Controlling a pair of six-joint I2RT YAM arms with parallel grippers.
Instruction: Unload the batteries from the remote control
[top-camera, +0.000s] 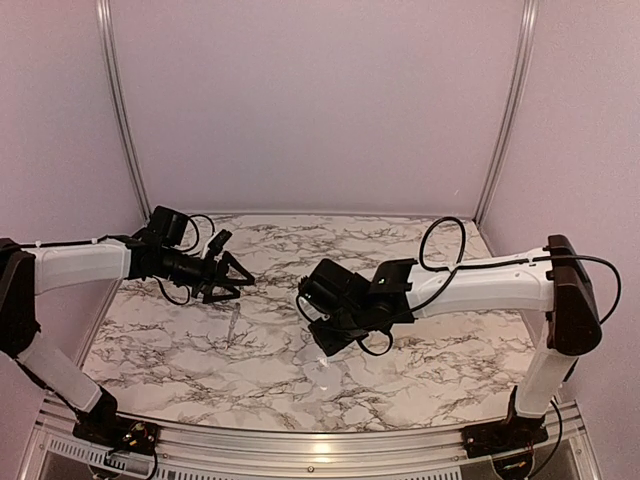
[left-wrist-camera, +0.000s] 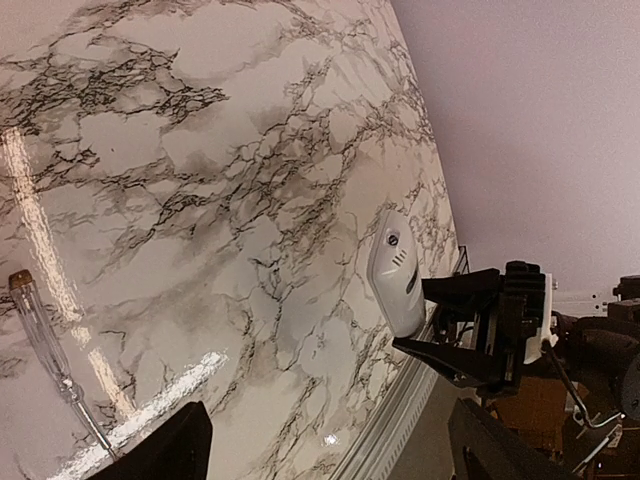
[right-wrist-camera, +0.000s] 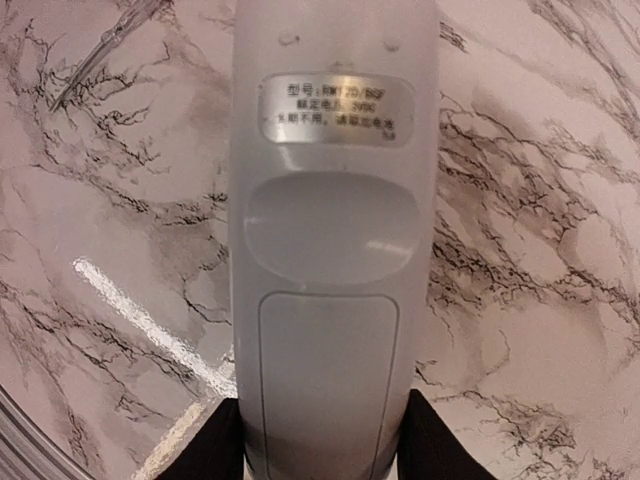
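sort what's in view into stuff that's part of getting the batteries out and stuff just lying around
Part of the job: remote control, gripped by the right gripper; its closed battery cover. The batteries themselves are not visible.

Lying about: clear-handled thin tool, flat on the marble table, untouched.

Both ends of remote control (right-wrist-camera: 330, 250) off-frame

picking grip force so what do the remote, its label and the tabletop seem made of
The remote control looks like white plastic: smooth, semi-matte, moulded seams, soft sheen. Its label is probably a silvery foil sticker, shiny with printed text. The table has a glossy marble pattern with bright light streaks; real stone or printed laminate, cannot tell.
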